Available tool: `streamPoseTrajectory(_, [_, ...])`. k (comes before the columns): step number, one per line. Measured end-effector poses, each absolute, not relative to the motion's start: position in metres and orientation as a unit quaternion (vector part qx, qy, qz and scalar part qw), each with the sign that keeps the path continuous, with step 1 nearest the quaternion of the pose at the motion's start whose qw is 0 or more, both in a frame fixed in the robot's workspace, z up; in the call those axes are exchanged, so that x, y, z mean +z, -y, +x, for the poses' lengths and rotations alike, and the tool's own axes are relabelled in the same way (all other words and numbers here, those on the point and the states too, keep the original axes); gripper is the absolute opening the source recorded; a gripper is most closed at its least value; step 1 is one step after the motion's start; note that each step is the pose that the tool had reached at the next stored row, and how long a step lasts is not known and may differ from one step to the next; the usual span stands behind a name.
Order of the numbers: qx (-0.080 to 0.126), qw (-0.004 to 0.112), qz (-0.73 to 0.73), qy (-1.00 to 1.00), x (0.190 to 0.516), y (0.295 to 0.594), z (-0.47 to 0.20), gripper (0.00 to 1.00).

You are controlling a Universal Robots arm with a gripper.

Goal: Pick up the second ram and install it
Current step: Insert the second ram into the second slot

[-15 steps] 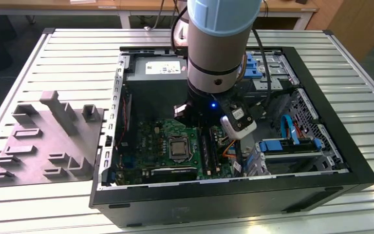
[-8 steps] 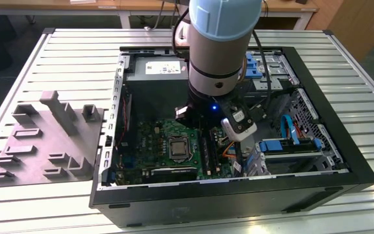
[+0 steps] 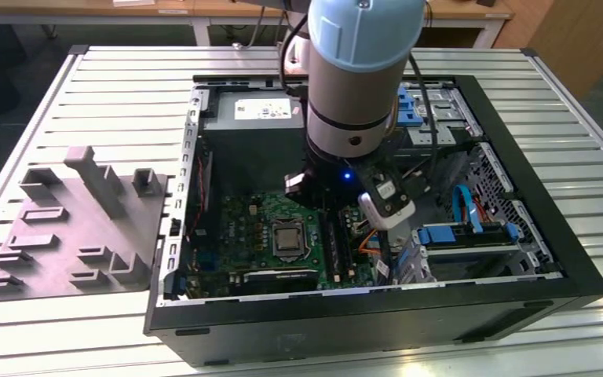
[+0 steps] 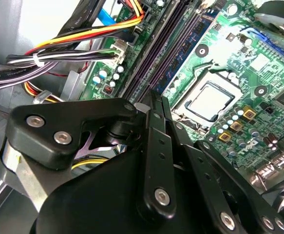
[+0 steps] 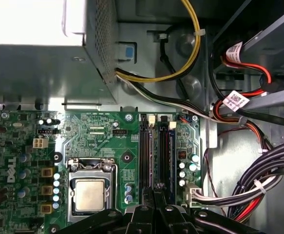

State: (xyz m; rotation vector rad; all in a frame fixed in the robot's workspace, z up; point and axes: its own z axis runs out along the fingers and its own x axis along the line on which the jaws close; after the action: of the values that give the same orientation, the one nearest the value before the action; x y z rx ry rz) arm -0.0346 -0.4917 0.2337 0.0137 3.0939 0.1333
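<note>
Exterior view: your arm (image 3: 354,78) reaches down into the open computer case (image 3: 385,318) on the table (image 3: 123,86), with its lower end over the green motherboard (image 3: 249,228). The grey tray (image 3: 71,236) lies on the table well away from the jaws, outside the case at the exterior view's left.

In both wrist views the gripper (image 4: 157,97) (image 5: 156,191) has its jaws pressed together. You cannot tell whether anything thin is pinched between them. The tips sit close to one end of the long black slots (image 5: 146,156) and are lined up with their length.

In the second wrist view a thin dark stick (image 4: 190,41), with chips along its face, stands seated in a slot just beside the jaws. You cannot tell from these pictures whether that stick is the second ram.

The processor (image 5: 89,194) sits near the jaws on one side of the slots. Bundled cables (image 4: 68,41) run past on the other side.
</note>
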Motion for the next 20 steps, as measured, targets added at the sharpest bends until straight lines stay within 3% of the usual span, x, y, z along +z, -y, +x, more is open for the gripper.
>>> streamPoseTrajectory(20, [0.051,0.022,0.005,-0.998,0.2282,0.4921,-0.0336,0.12])
